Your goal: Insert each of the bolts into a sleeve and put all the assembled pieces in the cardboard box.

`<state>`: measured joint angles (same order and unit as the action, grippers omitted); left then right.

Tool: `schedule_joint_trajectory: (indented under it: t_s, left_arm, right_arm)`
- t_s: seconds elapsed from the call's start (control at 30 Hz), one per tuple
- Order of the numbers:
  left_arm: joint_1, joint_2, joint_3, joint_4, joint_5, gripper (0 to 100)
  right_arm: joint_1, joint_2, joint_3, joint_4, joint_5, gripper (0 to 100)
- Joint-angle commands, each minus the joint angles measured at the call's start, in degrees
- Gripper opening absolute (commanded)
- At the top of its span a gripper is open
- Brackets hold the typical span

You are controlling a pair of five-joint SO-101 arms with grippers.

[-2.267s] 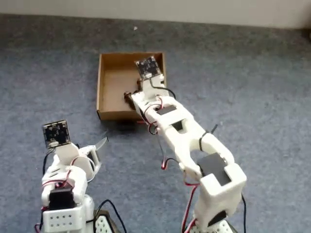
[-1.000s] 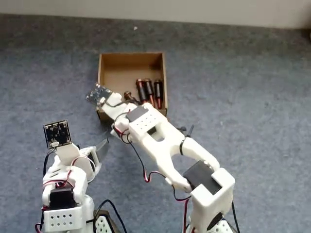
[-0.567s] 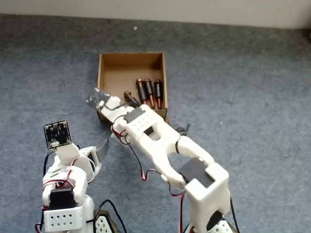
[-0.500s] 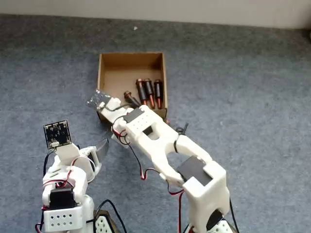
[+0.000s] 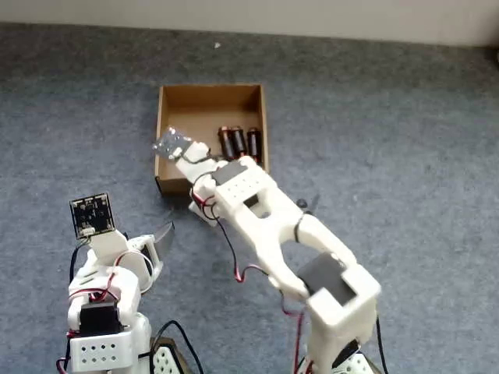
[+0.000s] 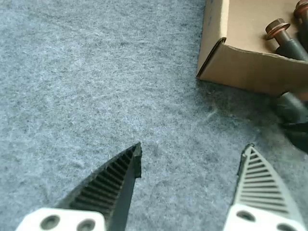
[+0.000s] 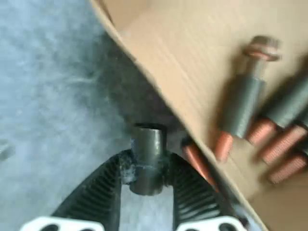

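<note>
- Grey carpet (image 5: 405, 156) was found to cover the whole work surface, and the cardboard box (image 5: 195, 121) was set on it ahead of both arms.
- Several assembled pieces (image 5: 242, 142), each a copper-coloured bolt seated in a dark sleeve, were laid side by side inside the box, on the side nearer the right arm (image 5: 265, 210).
- The right arm was extended to the near wall of the box, close to its left corner.
- The right gripper (image 7: 148, 166) was clamped on a loose sleeve (image 7: 149, 142), which was held upright with its open end turned toward the wrist camera.
- The loose sleeve was positioned over the carpet, just outside the box wall (image 7: 144, 53).
- A copper-coloured threaded shank (image 7: 195, 159) was seen just beside the loose sleeve, along the outer side of the wall; whether it was gripped could not be determined.
- In the right wrist view, one assembled piece (image 7: 245, 101) lay on the box floor with its threaded end toward the near wall.
- The left arm (image 5: 109, 265) was folded back close to its base.
- The left gripper (image 6: 192, 155) was spread wide with nothing between its fingers, above bare carpet and apart from the box corner (image 6: 226, 57).
</note>
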<state>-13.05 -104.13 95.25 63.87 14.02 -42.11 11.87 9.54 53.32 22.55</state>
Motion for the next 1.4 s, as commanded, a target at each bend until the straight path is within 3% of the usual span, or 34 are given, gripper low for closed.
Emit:
schedule_joint_trajectory:
  t_s: [0.0,0.2,0.43,0.57,0.73,0.93,1.07,1.37]
  left_arm:
    - [0.0,-0.3,-0.8,-0.2,-0.6,33]
    - [-0.3,-0.3,-1.2,-1.4,-2.0,33]
    - [-0.2,-0.1,-3.6,-1.1,-15.7,33]
    - [1.4,0.0,-5.2,-1.1,-25.7,31]
    - [6.8,0.1,-11.5,0.0,-30.9,25]
    - [14.9,1.7,-20.4,7.1,-36.4,25]
    - [16.8,13.6,-29.4,9.1,-39.1,25]
    - [26.5,50.9,-50.0,8.9,-44.6,25]
  right_arm:
    - [1.3,-12.4,-1.1,9.1,-0.1,0.4]
    - [5.6,-21.1,-1.1,19.9,-10.1,0.4]
    - [12.0,-26.9,1.5,29.2,-14.9,0.4]
    - [14.7,-33.3,10.2,29.0,-14.8,0.4]
    - [19.4,-45.7,23.8,22.8,-14.9,0.4]
    - [25.9,-57.2,38.3,16.3,-14.9,0.4]
    - [33.6,-58.4,42.1,10.0,-15.6,0.4]
    - [43.3,-57.3,43.7,1.5,-28.0,0.4]
